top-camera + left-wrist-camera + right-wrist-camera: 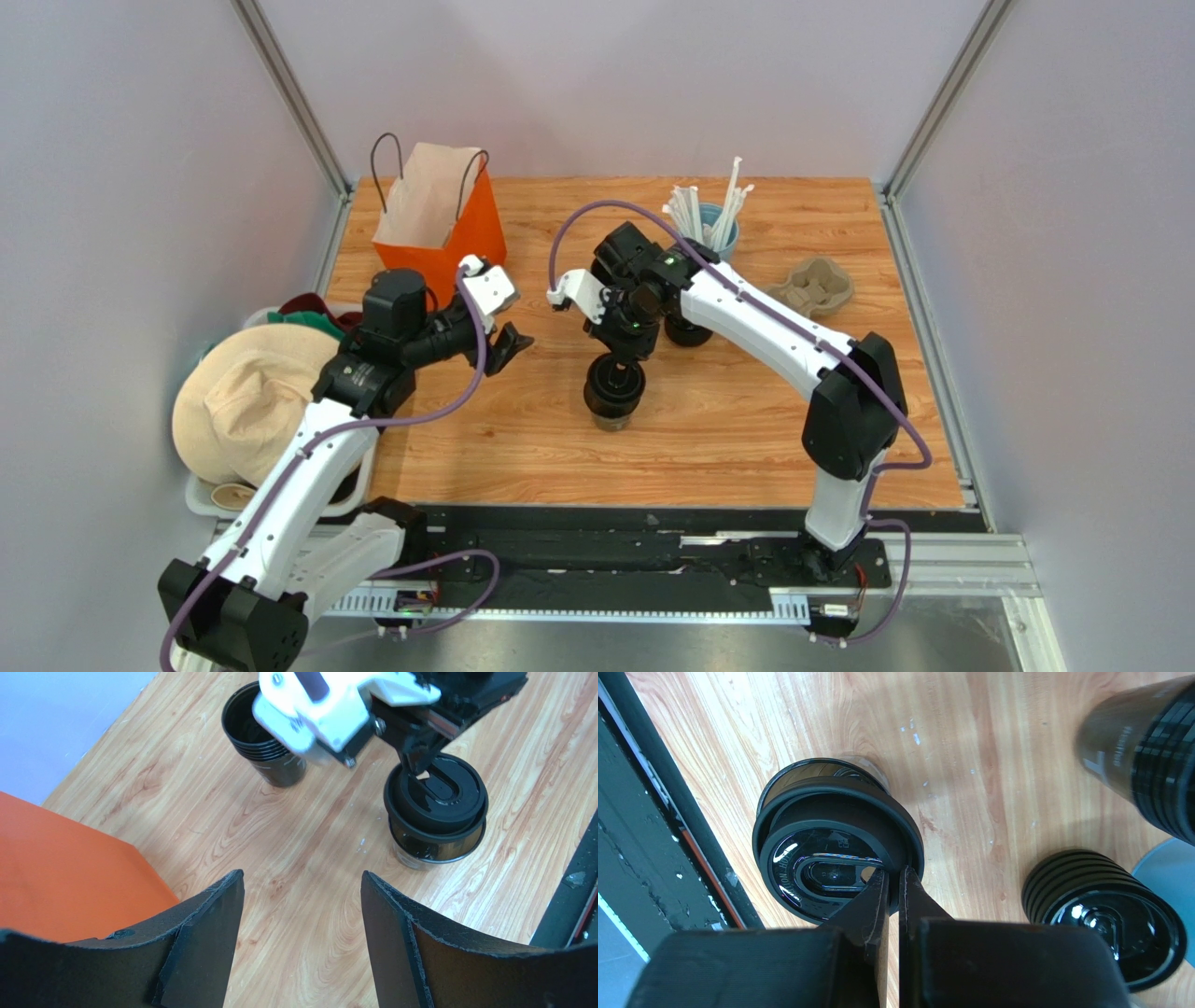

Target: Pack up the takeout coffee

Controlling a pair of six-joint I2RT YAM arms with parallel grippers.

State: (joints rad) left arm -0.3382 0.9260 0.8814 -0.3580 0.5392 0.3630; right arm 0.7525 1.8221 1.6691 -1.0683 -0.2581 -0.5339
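Observation:
The takeout coffee cup (615, 402) stands at mid-table, dark, with a black lid (833, 871) lying askew on its rim (435, 829). My right gripper (894, 876) hangs over it from above (619, 346), shut on the lid's edge. My left gripper (302, 885) is open with only bare wood between its fingers; it hovers to the left of the cup (500, 333), beside the orange paper bag (438, 210).
A stack of empty dark cups (263, 738) and a stack of black lids (1106, 913) stand just behind the coffee. A pale blue cup of white straws (709, 213) and a cardboard cup tray (814, 287) sit at the back right. A tub with a hat (253, 399) lies off the table's left edge.

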